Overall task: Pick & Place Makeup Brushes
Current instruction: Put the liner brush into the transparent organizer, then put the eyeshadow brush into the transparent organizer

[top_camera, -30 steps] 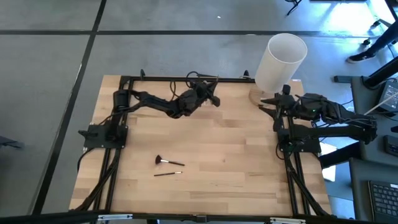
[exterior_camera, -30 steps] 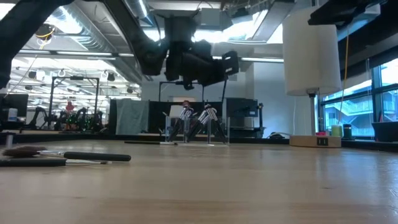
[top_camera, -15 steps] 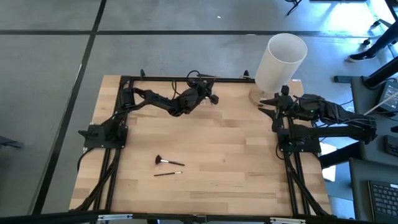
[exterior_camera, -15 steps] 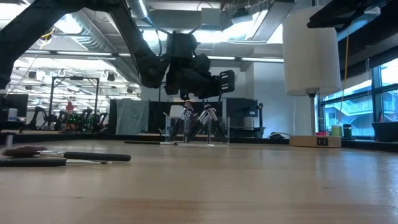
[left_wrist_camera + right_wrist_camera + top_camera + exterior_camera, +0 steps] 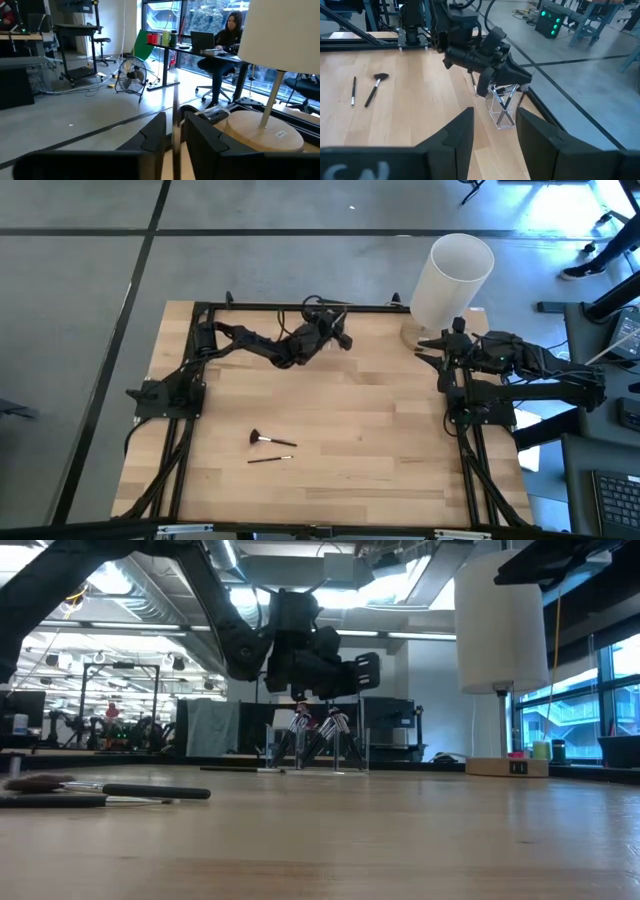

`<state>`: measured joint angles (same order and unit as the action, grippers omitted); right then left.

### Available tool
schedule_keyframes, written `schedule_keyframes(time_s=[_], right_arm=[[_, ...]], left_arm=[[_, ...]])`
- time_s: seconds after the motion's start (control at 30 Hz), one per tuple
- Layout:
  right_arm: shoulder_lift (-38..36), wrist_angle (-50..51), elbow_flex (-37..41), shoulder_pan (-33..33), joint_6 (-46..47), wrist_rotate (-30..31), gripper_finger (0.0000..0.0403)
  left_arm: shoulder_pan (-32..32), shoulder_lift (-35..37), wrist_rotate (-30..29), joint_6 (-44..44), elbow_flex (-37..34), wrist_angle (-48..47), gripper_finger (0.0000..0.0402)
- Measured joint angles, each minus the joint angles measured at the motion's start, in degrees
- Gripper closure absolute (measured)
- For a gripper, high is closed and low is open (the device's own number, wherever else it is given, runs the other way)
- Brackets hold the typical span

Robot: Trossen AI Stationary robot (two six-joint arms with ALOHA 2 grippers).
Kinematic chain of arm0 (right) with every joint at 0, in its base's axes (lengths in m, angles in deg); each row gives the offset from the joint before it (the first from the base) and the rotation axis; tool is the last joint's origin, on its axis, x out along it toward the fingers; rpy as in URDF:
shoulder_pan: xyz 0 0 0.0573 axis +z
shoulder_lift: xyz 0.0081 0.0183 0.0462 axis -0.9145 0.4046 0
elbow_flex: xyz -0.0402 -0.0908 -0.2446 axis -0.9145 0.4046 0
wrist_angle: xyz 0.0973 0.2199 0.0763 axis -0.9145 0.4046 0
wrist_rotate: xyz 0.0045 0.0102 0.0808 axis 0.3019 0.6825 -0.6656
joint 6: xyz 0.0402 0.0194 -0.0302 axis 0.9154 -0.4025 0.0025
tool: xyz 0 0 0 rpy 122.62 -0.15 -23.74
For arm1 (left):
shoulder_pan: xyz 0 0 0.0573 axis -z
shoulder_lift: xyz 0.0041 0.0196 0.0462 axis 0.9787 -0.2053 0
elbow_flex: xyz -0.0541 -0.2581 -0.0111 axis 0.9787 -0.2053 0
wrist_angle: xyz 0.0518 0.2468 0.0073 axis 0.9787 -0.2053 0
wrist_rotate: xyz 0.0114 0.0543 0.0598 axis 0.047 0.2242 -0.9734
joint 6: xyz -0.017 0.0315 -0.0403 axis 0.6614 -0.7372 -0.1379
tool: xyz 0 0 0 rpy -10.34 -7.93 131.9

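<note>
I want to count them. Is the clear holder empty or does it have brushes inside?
Not empty: the clear holder has several makeup brushes leaning inside.

Place: an open-plan robotics lab or workshop with office desks.
Floor: bare grey concrete [image 5: 300, 205].
Ceiling: exposed ducts and strip lights [image 5: 150, 620].
Desks: a seated person [image 5: 227, 37] at a laptop [image 5: 201, 40] beside large windows [image 5: 200, 15].
Gear: floor fan [image 5: 131, 80], equipment racks [image 5: 75, 50], loose cables.
</note>
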<state>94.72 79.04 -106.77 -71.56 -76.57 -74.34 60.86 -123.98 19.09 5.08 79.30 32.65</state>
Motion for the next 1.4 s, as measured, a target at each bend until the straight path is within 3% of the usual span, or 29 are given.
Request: schedule_keyframes(time_s=[0.2, 0.37, 0.47, 0.7, 0.9, 1.07, 1.4], right_arm=[[0.00, 0.55, 0.00, 0.00, 0.02, 0.00, 0.0258], [0.00, 1.39, 0.00, 0.00, 0.11, 0.00, 0.0258], [0.02, 1.75, 0.00, 0.00, 0.27, -0.01, 0.0258], [0.02, 2.60, 0.00, 0.00, 0.59, 0.00, 0.0258], [0.02, 2.33, 0.00, 0.00, 0.72, -0.01, 0.0258], [0.02, 0.56, 0.00, 0.00, 0.31, -0.02, 0.0258], [0.02, 0.42, 0.00, 0.00, -0.35, 0.00, 0.0258]], left_arm=[[1.07, 0.25, -1.62, -1.88, 0.00, -0.15, 0.0284], [3.44, 5.14, -9.89, -5.92, -0.02, -7.64, 0.0248], [4.71, 12.50, -10.16, -6.33, 0.00, -24.87, 0.0241], [5.35, 29.01, 0.79, 5.08, 0.00, -69.74, 0.0256], [4.63, 33.77, 4.53, 9.51, 0.00, -94.11, 0.0268], [2.69, 32.24, 11.49, 7.40, -1.12, -96.17, 0.0267], [-4.74, 26.78, 15.04, 0.47, -5.75, -90.12, 0.0254]])
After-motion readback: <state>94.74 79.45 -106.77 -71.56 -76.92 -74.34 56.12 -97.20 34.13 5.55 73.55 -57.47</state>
